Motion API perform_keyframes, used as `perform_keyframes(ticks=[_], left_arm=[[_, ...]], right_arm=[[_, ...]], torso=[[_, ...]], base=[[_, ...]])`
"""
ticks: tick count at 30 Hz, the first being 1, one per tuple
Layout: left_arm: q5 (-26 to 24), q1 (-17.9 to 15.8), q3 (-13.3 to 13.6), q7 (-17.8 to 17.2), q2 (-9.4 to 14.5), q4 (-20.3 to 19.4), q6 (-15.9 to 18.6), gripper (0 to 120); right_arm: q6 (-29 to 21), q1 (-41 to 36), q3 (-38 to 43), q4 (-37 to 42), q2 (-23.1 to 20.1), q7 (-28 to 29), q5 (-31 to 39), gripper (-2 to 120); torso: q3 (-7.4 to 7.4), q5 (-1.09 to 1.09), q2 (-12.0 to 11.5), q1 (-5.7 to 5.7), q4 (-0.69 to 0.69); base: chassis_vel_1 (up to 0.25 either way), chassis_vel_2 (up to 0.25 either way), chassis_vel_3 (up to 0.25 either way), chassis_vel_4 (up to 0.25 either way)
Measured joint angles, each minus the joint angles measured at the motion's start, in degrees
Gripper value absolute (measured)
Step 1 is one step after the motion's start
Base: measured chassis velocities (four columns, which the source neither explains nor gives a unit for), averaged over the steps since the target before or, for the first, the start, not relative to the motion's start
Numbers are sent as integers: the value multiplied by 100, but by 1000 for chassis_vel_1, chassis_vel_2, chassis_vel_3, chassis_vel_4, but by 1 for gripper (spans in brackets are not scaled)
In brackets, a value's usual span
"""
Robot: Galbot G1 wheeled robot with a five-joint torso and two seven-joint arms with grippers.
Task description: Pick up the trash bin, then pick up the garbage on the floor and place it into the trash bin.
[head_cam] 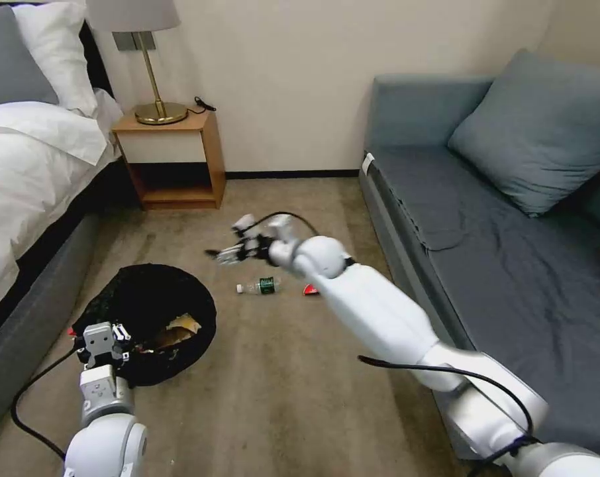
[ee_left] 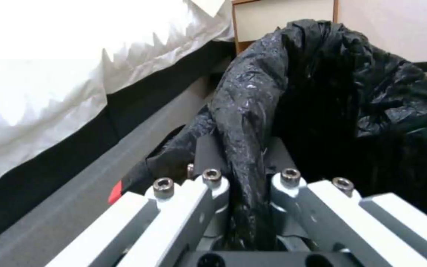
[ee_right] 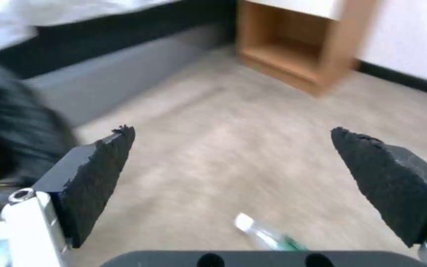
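1. Trash bin: low and round, lined with a crinkly black plastic bag, at the robot's left front beside the bed base. Whether it rests on the carpet or is lifted clear cannot be told.
2. Bin contents: a crumpled brown paper bag and something shiny gold beside it lie inside the black liner.
3. Left gripper: at the bin's near rim, jaws drawn together on a fold of the liner and the rim between them.
4. Clear bottle: green label, lying on its side on the floor, to the right of the bin and apart from it; in the right wrist view it appears below the gripper.
5. Red snack wrapper: on the carpet just right of the bottle, partly hidden by the right forearm.
6. Right gripper: held above the floor over the bottle, jaws spread wide, nothing between the pads.
7. Surroundings: wooden nightstand with a brass lamp against the wall; grey sofa at right.
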Motion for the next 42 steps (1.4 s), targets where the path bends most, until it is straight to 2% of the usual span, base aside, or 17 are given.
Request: perform_keyframes(ticks=[2, 6, 11, 12, 16, 23, 34, 42], left_arm=[[-24, -2, -26, 0, 17, 16, 0, 4], [-42, -3, -34, -1, 24, 37, 0, 4], [-49, -4, -36, -1, 32, 51, -1, 4], [-49, -4, -35, 1, 36, 62, -8, 4], [-47, 18, -39, -2, 55, 93, -42, 4], [-50, 112, -117, -1, 113, 40, -85, 4], [-67, 171, -145, -12, 159, -39, -109, 4], [-47, 183, -103, -23, 71, -57, -102, 4]], right_arm=[[95, -210, 182, -53, -117, 394, 76, 100], [160, -361, 299, -96, -172, 633, 89, 100], [202, -460, 387, -132, -205, 742, 90, 100], [235, -537, 482, -169, -222, 772, 83, 100], [354, -929, 834, -477, -296, 894, -34, 100], [689, -1381, 1389, -960, -262, 913, -255, 100], [710, -1694, 1786, -1000, -254, 932, -286, 100], [774, -1847, 1868, -942, -253, 682, -293, 100]], torso=[[0, 0, 0, 0, 1], [0, 0, 0, 0, 2], [0, 0, 0, 0, 1], [-1, 0, 0, 0, 6], [0, 1, -1, 0, 1], [0, -2, 0, 0, 2], [0, -2, 0, 0, 2], [0, -2, 0, 0, 2]], base=[[0, 0, 0, 0], [0, 0, 0, 0], [0, 0, 0, 0], [0, 0, 0, 0], [0, 0, 0, 0], [0, 0, 0, 0], [0, 0, 0, 0], [0, 0, 0, 0]])
